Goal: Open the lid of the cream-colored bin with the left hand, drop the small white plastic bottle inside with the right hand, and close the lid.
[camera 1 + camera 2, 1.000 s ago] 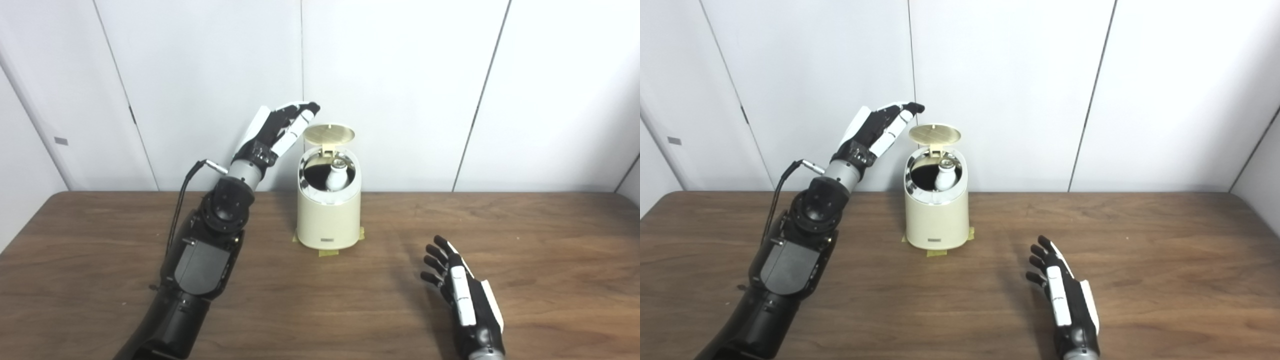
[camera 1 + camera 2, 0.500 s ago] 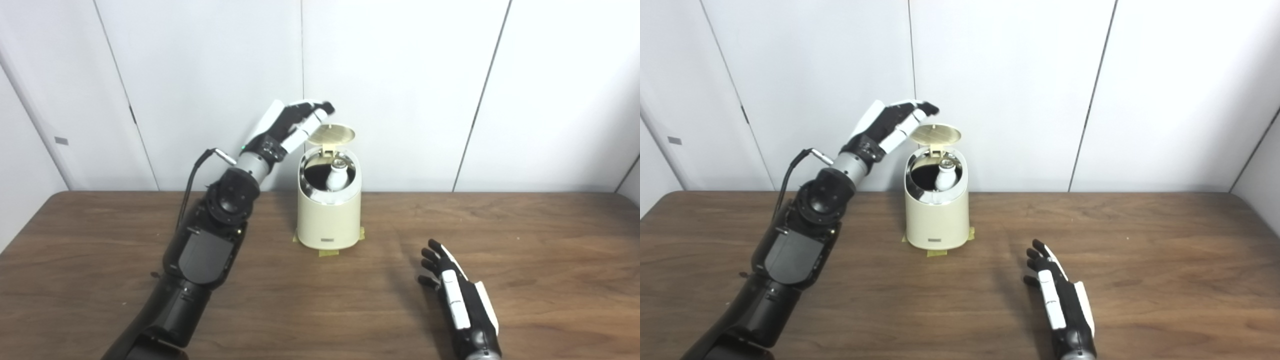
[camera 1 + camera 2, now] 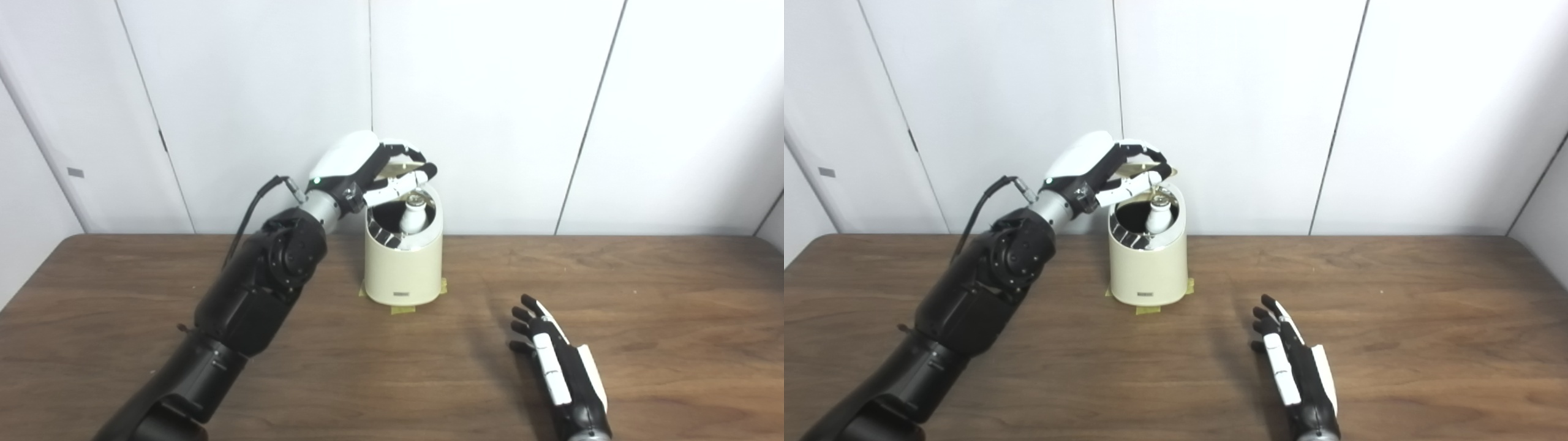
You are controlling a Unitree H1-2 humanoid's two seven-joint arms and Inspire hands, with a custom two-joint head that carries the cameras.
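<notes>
- Bin (image 3: pixel 402 269) stands on the table (image 3: pixel 122 318) near the wall; bottle (image 3: pixel 413 215) upright inside.
- Left hand (image 3: pixel 367 166) curls over the raised lid (image 3: pixel 409 166), fingers (image 3: pixel 411 178) loosely apart, gripping nothing.
- Right hand (image 3: pixel 558 367) hovers on its side above the table, fingers spread, well apart from the bin.

Left hand (image 3: pixel 367 168) is covering most of the lid (image 3: pixel 409 164); only a band of its middle between thumb and fingers and a sliver at its 3 o'clock edge are showing, so contact can't be confirmed. Bottle (image 3: pixel 412 217) is showing just neck and shoulder, the rest sitting below the bin (image 3: pixel 401 269) rim. Bin label is too small to read. Right hand (image 3: pixel 1295 373) wrist and left upper arm are getting cut off at the bottom edge.
</notes>
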